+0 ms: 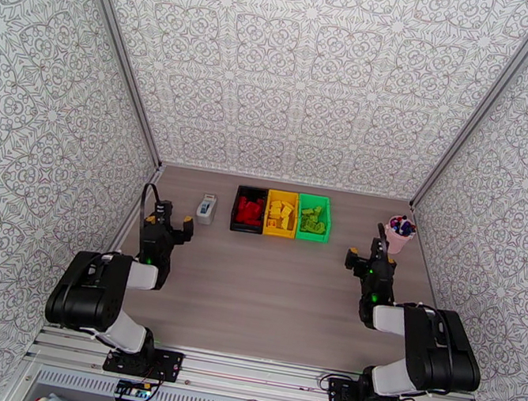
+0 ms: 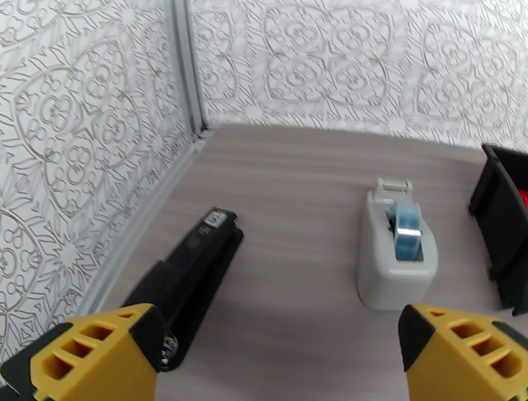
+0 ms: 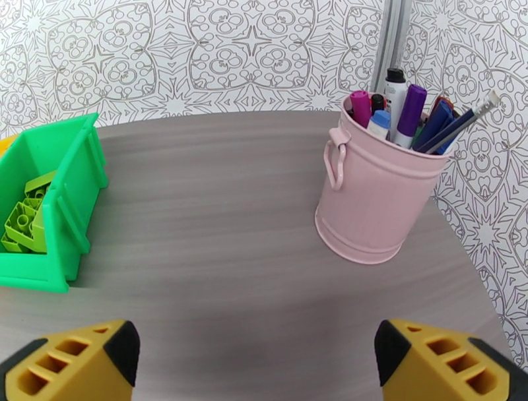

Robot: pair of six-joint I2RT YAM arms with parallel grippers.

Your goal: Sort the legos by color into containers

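**Bricks Sorted, Both Grippers Held Back**

Nearest the bases, the left gripper [image 1: 171, 223] is held wide open with nothing between its fingers. From its wrist [image 2: 277, 343], a black stapler [image 2: 198, 264] is seen lying just ahead to the left and a grey tape dispenser [image 2: 398, 254] a little further on to the right. The right gripper [image 1: 364, 257] is likewise spread open and empty. From its wrist [image 3: 257, 353], bare table [image 3: 218, 198] is seen ahead, with the pink cup [image 3: 376, 198] of pens off to the right.

The step in hand is judged to be a final check, since every brick that can be seen lies inside a bin. It would be done well if both arms were kept low and well apart from the bins, so that nothing is nudged. The spots hidden beneath the arms and behind the bin walls should also be looked over for strays.

At the far side of the table, three bins are set touching in a row:

- The black bin [image 1: 235, 209] holds the red legos [image 1: 249, 210].
- The yellow bin [image 1: 284, 193] holds the yellow-orange legos [image 1: 281, 214].
- The green bin [image 1: 316, 197] holds the lime legos [image 1: 313, 219].

The bricks are seen as small, studded and glossy, heaped loosely at mixed angles below the rims. In the right wrist view, lime bricks [image 3: 26, 221] are seen leaning against the green wall [image 3: 72, 191].
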